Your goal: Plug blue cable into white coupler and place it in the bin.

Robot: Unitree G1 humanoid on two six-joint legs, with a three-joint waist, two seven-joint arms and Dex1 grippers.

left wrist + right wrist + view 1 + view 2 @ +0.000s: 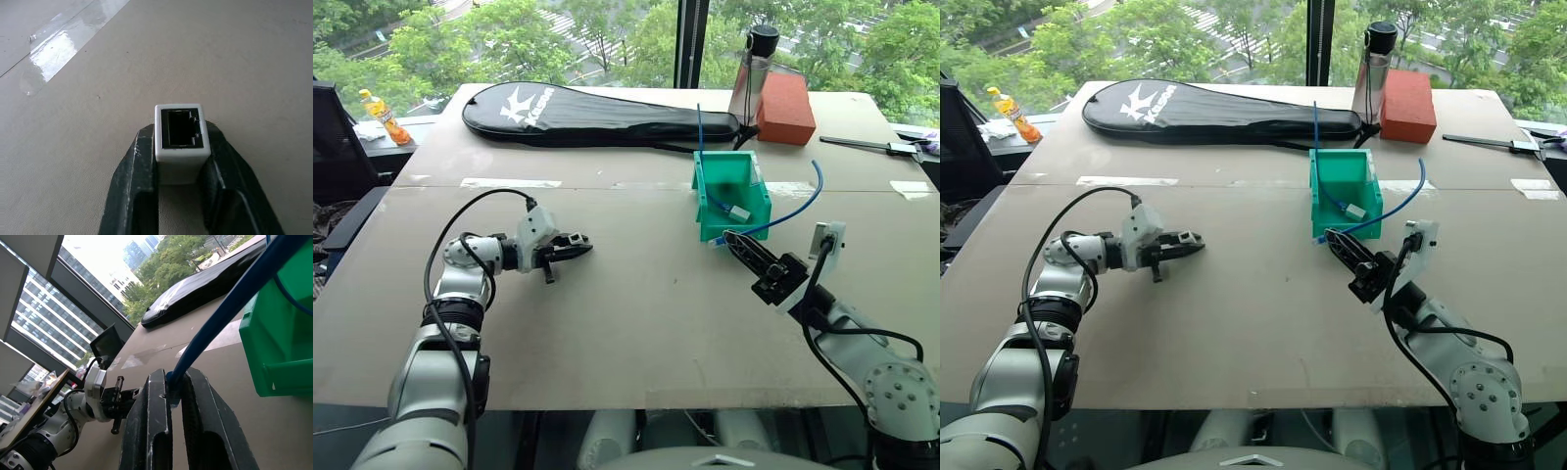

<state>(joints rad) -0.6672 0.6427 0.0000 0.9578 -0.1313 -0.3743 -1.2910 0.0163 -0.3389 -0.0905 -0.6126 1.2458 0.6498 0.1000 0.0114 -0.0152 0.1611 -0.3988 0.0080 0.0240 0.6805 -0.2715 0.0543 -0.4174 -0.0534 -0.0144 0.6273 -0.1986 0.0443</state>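
Note:
The white coupler (181, 134), a small block with a dark socket facing the wrist camera, sits just above the tabletop with my left gripper (578, 245) shut on its sides, left of the table's middle. My right gripper (730, 238) is shut on one end of the blue cable (795, 214), just in front of the bin (702, 191). From there the cable arcs up and right past the bin's right wall. The teal bin stands right of centre. In it lies a second blue cord (715, 202) ending in a greyish-white block (739, 212).
A black racket bag (597, 113) lies across the far side. A bottle (754, 83) and a red-brown brick (786, 108) stand behind the bin. A black tool (871, 144) lies far right. Bare tabletop separates the two grippers.

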